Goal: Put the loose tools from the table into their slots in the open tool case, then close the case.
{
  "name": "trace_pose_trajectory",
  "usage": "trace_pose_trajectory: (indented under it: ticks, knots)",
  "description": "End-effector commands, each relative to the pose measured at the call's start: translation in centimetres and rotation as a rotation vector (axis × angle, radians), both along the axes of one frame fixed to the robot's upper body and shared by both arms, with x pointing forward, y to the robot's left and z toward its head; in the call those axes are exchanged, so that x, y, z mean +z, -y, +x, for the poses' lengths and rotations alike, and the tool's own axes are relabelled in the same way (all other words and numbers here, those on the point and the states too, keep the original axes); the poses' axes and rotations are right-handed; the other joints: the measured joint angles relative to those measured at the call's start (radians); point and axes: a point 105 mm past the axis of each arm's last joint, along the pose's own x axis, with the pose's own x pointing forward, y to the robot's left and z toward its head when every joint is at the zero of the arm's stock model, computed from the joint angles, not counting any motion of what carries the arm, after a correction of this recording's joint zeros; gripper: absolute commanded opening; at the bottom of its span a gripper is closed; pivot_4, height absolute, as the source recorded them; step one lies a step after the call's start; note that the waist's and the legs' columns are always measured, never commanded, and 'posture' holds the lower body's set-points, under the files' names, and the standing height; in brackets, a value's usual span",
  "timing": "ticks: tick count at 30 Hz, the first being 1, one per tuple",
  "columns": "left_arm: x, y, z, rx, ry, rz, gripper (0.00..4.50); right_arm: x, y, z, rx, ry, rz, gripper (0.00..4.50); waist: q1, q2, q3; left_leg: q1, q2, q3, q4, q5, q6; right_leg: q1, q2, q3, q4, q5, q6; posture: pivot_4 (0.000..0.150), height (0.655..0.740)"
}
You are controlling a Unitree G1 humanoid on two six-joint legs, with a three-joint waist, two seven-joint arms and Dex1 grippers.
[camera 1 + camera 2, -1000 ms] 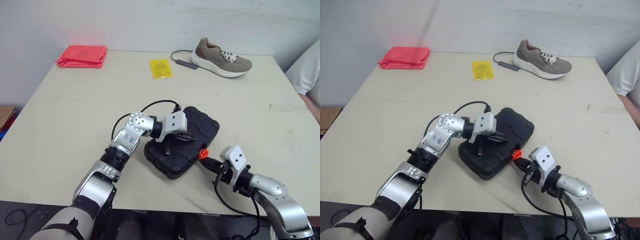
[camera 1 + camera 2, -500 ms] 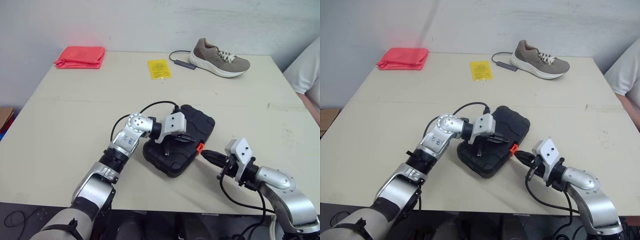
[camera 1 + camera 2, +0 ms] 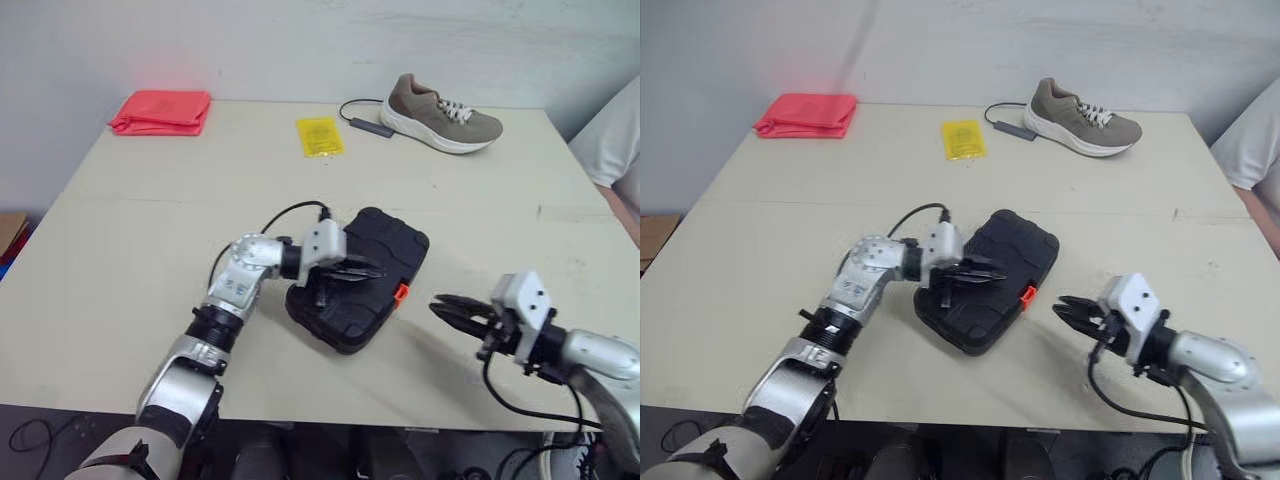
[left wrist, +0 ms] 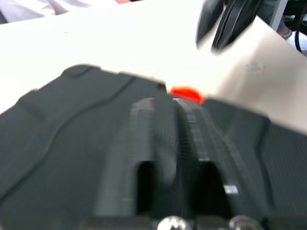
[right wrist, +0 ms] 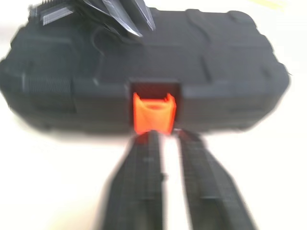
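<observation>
I am moving my left gripper (image 3: 376,270), slightly parted and empty, just over the closed tool case (image 3: 398,248) mid-table (image 3: 150,220). I am holding my right gripper (image 3: 441,306) slightly parted, empty, facing the orange latch (image 3: 400,293).

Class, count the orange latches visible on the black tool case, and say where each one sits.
1. The orange latch sits midway along the tool case side facing the right gripper. Others may be hidden on sides turned away.

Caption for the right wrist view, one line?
Right gripper fingers aimed at the orange latch of the closed tool case.
</observation>
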Motion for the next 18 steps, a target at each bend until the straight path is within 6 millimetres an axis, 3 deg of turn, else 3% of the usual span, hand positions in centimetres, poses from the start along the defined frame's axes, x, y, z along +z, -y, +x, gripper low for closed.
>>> trace_pose_trajectory:
  ticks: [1, 4, 5, 6, 11, 14, 18]
  knots:
    - [2.8, -5.4, 0.6, 0.128, 0.041, -0.045, 2.7, 2.6, 2.7, -1.1, 0.003, 0.107, -0.097, 2.95, 0.001, -0.001, 0.002, 0.0, 0.0, 0.0, 0.0, 0.0, 0.0, 0.0, 0.0, 0.0, 0.0, 0.0, 0.0, 0.15, 0.74]
    - [1.7, -11.2, 0.2, 0.275, -0.001, 0.046, 4.12, 3.0, 5.0, -2.0, 0.014, 0.126, -0.191, 4.47, -0.001, -0.001, 0.002, 0.0, -0.001, 0.001, -0.002, 0.0, -0.001, 0.0, 0.001, -0.001, -0.002, 0.0, 0.0, 0.15, 0.74]
    - [1.2, -13.5, 0.2, 0.364, 0.028, 0.083, 4.44, 3.2, 5.8, -2.1, 0.019, 0.152, -0.239, 4.5, -0.001, -0.001, 0.002, 0.002, -0.001, 0.001, -0.003, 0.0, -0.001, 0.001, 0.001, -0.001, -0.003, 0.0, 0.001, 0.15, 0.74]
    - [0.8, -15.4, 0.1, 0.444, 0.034, 0.116, 4.44, 3.2, 6.7, -2.2, 0.015, 0.157, -0.292, 4.5, 0.0, -0.001, 0.002, 0.002, -0.001, 0.002, -0.004, 0.0, -0.001, 0.001, 0.001, -0.001, -0.004, 0.0, 0.001, 0.15, 0.74]
    - [-0.4, -21.1, -0.8, 0.654, 0.023, 0.225, 4.44, 4.3, 9.6, -1.8, -0.051, 0.178, -0.334, 4.5, 0.009, -0.006, 0.006, 0.002, -0.002, 0.002, -0.007, 0.0, 0.0, 0.0, -0.002, -0.001, -0.005, 0.001, 0.001, 0.15, 0.74]
    - [-0.3, -22.5, -1.1, 0.724, 0.035, 0.204, 4.44, 5.1, 10.2, -1.1, -0.076, 0.225, -0.324, 4.5, 0.016, -0.006, 0.006, 0.002, -0.002, 0.002, -0.008, 0.0, 0.0, 0.0, -0.009, 0.0, -0.005, 0.001, 0.001, 0.15, 0.74]
    - [-0.1, -22.5, -1.3, 0.741, 0.052, 0.163, 4.44, 5.1, 9.9, -0.4, -0.083, 0.246, -0.298, 4.5, 0.024, -0.006, 0.006, 0.002, -0.002, 0.001, -0.011, 0.002, -0.002, -0.001, -0.01, -0.001, -0.005, 0.0, 0.0, 0.15, 0.74]
